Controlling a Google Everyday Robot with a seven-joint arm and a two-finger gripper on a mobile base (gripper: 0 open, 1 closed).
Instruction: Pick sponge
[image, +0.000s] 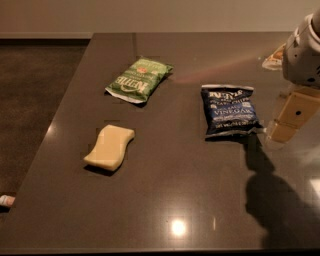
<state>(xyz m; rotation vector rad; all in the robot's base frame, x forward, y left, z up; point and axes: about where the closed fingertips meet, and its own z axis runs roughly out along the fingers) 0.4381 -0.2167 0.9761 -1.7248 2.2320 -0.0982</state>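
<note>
Looking across from the near edge, I see a dark, glossy desk (165, 190) with a bright spot of lamp glare (178, 227) close to me and a heavy shadow (272, 200) of the arm spreading over its right side. Left of centre lies the sponge (110, 146), pale yellow with wavy sides, flat on the surface and apart from everything else. Further back and to the right sits a blue chip bag (230, 110). The end effector (282, 131) hangs at the far right, tan and boxy under a white arm housing (302, 50), its tip just beside that bag's right edge and well away from the sponge. Whether it is open or closed I cannot tell. I see nothing held in it. Beyond, a green chip bag (139, 79) rests at an angle toward the back. Dark carpet (35, 90) runs along the left of the desk, and a pale wall (150, 15) closes the room behind.
</note>
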